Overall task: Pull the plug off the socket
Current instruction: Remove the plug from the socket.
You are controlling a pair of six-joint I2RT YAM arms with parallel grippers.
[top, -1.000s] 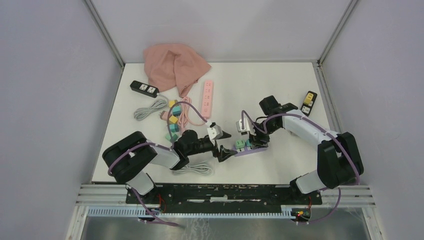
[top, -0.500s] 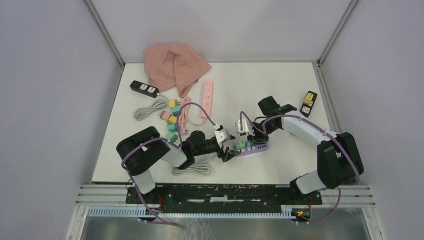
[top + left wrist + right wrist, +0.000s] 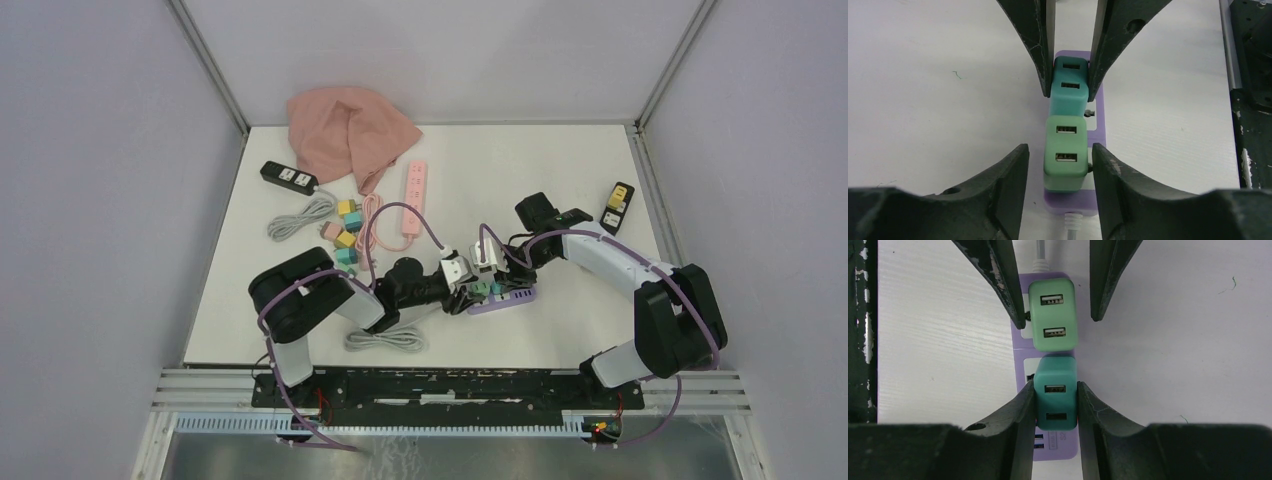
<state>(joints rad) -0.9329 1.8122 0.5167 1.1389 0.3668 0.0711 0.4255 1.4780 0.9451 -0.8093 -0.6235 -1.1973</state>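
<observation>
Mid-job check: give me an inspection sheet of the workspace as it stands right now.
Surface: white table, no spills seen.
Job's things: purple power strip lying flat; teal plug and light green plug both seated in it.
Clutter: pink cloth, black power strip, pink power strip, loose coloured plugs, yellow-and-black adapter.
Grippers: right gripper shut on the teal plug; left gripper open, straddling the light green plug.
Cables: grey coil at left, second grey coil by the near edge, pink cord beside the pink strip.
Surroundings: grey walls, metal rail along the near edge.
</observation>
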